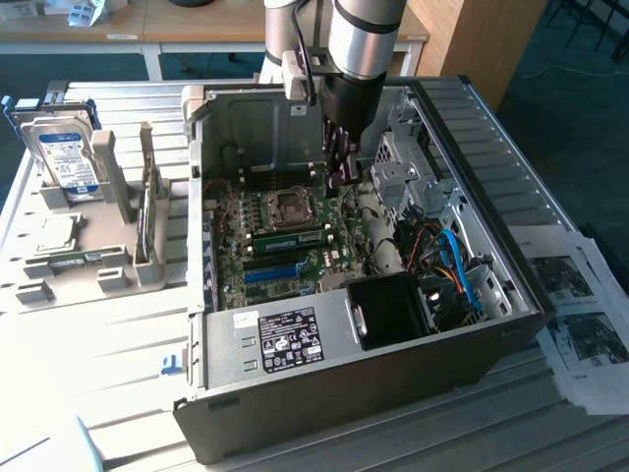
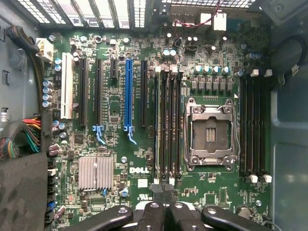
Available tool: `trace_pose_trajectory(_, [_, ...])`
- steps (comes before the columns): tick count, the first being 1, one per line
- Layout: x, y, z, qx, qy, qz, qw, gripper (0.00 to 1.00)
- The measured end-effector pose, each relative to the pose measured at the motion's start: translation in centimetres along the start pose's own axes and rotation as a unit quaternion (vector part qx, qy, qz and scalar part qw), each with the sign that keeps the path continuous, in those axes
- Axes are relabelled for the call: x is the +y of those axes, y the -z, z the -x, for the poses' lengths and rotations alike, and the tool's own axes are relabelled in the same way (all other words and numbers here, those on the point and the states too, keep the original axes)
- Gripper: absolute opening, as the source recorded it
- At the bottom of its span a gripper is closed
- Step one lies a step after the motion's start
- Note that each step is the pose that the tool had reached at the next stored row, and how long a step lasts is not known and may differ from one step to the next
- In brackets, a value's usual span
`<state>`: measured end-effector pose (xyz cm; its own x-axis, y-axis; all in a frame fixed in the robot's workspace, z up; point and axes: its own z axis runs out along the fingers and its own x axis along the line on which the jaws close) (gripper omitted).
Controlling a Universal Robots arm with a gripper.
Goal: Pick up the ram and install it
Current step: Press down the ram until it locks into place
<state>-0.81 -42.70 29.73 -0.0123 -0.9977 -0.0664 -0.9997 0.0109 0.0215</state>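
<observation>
While the arm (image 1: 359, 39) reaches down into the open computer case (image 1: 393, 372) on the worktop (image 1: 108, 344), its jaws are pressed together with nothing pinched between them. They sit low over the motherboard (image 2: 207, 190), at one end of a bank of memory slots. One ram (image 1: 290, 239), a green stick, stands on edge in that bank, between the single blue slot (image 2: 127, 96) and the one empty processor socket (image 2: 210, 132). It is just beside the jaws; whether they touch it I cannot tell. Eight black memory slots run in two banks of four, one bank on each side of the socket. One white slot (image 2: 66, 91) sits near the case wall. Outside the case, at the exterior view's left, one hard drive (image 1: 64, 157) stands in a grey rack (image 1: 118, 187).
</observation>
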Motion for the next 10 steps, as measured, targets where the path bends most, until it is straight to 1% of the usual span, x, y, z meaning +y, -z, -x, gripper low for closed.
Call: trace_pose_trajectory(10, [-0.01, -0.47, -0.03, 0.0, 0.0, 0.0, 1.0, 0.1])
